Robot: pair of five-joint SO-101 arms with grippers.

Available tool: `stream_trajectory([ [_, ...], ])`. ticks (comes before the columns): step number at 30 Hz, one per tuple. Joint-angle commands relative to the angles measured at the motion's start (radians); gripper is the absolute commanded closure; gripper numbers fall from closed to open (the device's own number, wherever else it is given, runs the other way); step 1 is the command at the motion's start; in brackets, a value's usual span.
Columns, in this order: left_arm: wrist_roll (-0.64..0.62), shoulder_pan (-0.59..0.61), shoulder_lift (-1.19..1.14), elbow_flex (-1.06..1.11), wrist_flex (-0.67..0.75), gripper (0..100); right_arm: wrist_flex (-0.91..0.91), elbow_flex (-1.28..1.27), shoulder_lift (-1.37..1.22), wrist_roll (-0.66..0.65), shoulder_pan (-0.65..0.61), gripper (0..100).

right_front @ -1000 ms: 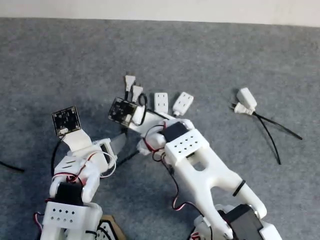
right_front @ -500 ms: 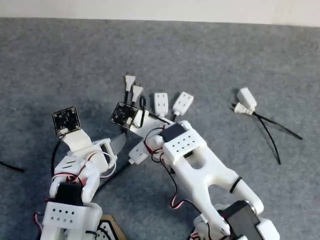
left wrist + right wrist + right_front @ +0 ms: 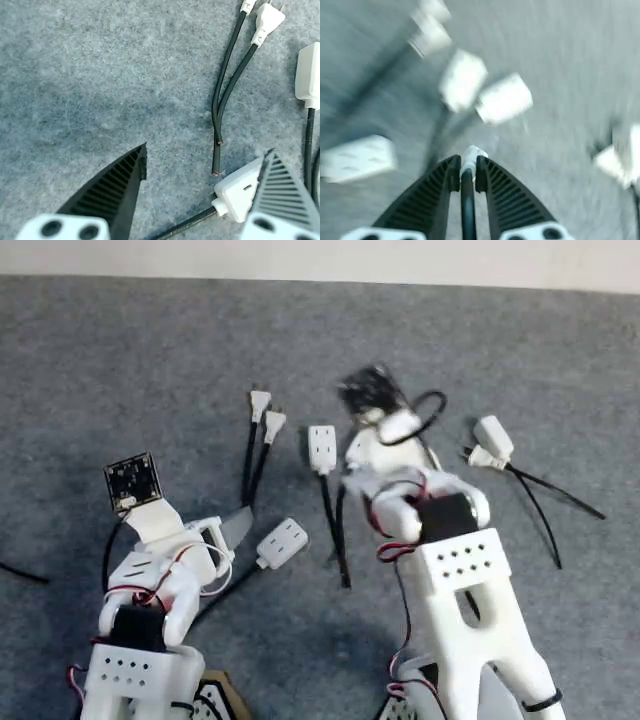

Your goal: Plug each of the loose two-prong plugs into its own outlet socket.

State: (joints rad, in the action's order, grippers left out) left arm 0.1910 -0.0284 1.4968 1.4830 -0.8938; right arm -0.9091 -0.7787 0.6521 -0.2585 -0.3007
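The left claw (image 3: 207, 150) hangs low over the grey, carpet-covered bench (image 3: 110, 350) with its jaws spread wide and nothing between them; one finger stands right at the near socket (image 3: 235, 192) — touching it or only just beside it, I cannot tell. In the high view this white socket lies tilted close to the left arm, its black lead running back toward the arm's base.

Beyond it lie two white two-prong plugs side by side, the first plug (image 3: 260, 400) and the second plug (image 3: 273, 424); their black cords run down together and end in cut stubs near the near socket.

The middle socket (image 3: 321, 447) lies between these plugs and the right arm, its black lead trailing toward the near edge of the bench.

The right claw (image 3: 468, 167) is pinched tight on a black cord just behind the small white head of the held plug (image 3: 471, 151), which pokes out past the fingertips; it is held above the bench beyond the middle socket. Its wrist view is smeared; white blocks show ahead of the held plug, one of them a far socket (image 3: 504, 104).

Well apart at the right lies a white end piece (image 3: 490, 440) with thin black leads.
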Motion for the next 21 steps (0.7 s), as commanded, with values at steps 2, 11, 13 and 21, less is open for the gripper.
stream_trajectory([
  [2,-0.009,-0.005,0.010,-0.012,0.011,65,0.348,-0.302,-0.061,0.072,0.068,99.2],
  [11,-0.009,-0.005,0.008,-0.010,0.011,65,0.151,-0.249,-0.064,0.034,0.220,75.3],
  [13,-0.009,-0.008,0.007,-0.010,0.012,65,0.099,-0.228,-0.039,-0.021,0.260,69.0],
  [21,-0.009,-0.031,0.007,-0.008,0.011,65,-0.039,-0.139,-0.104,-0.196,0.217,67.4],
])
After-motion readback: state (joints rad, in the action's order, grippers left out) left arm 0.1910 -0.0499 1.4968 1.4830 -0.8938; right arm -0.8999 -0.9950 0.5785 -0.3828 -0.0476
